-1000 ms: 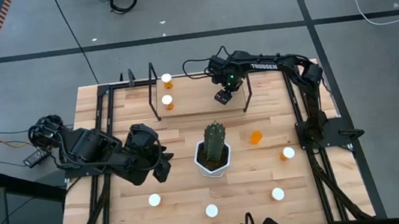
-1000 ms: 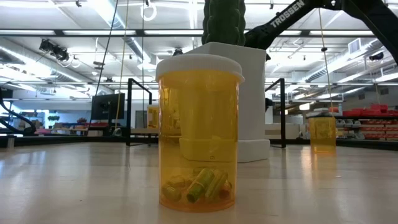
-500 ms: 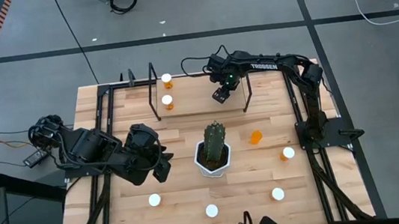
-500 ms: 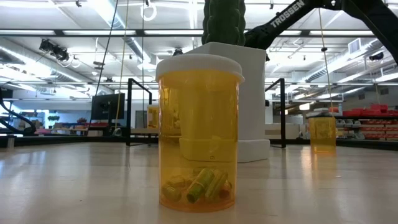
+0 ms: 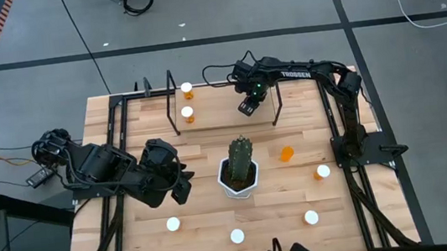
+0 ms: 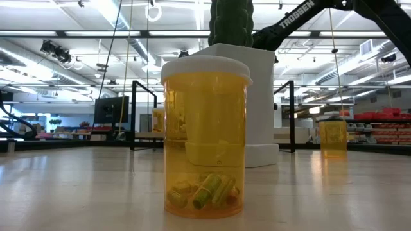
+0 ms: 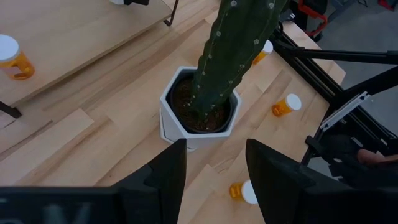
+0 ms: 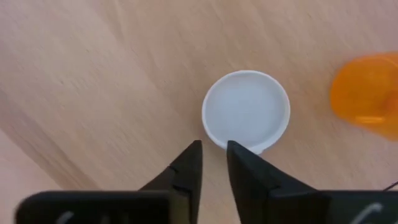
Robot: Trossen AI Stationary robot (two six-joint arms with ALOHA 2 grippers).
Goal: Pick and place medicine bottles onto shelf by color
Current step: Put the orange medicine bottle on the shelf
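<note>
A wooden table (image 5: 135, 237) seen from above, with a shelf (image 5: 222, 113) along its upper middle. Two bottles (image 5: 188, 114) stand at the shelf's left end, caps up. The right gripper (image 5: 248, 106) hangs over the shelf's middle, likely because it is about to grasp a bottle there; its fingers are closing.

The right wrist view shows what the high view hides: directly below the fingers (image 8: 186, 171) stands a white cap (image 8: 246, 112) on pale wood, with an orange bottle lying blurred at the frame's right edge. The fingers are nearly together with only a thin gap between them, and nothing sits in that gap; the cap lies just beyond the tips, apparently not gripped.

The left gripper (image 5: 181, 185) waits at centre left of the high view, just left of a cactus (image 5: 240, 161) in a white pot. Its wrist view shows its fingers (image 7: 161, 177) partly apart and empty, aimed at the pot, with loose bottles lying beyond.

Five more bottles remain on the table: one on its side right of the cactus, the rest across the lower half, so sorting looks far from done.

The low view is filled by one near bottle (image 6: 205, 138), and only here are small pale-green pills visible inside.
</note>
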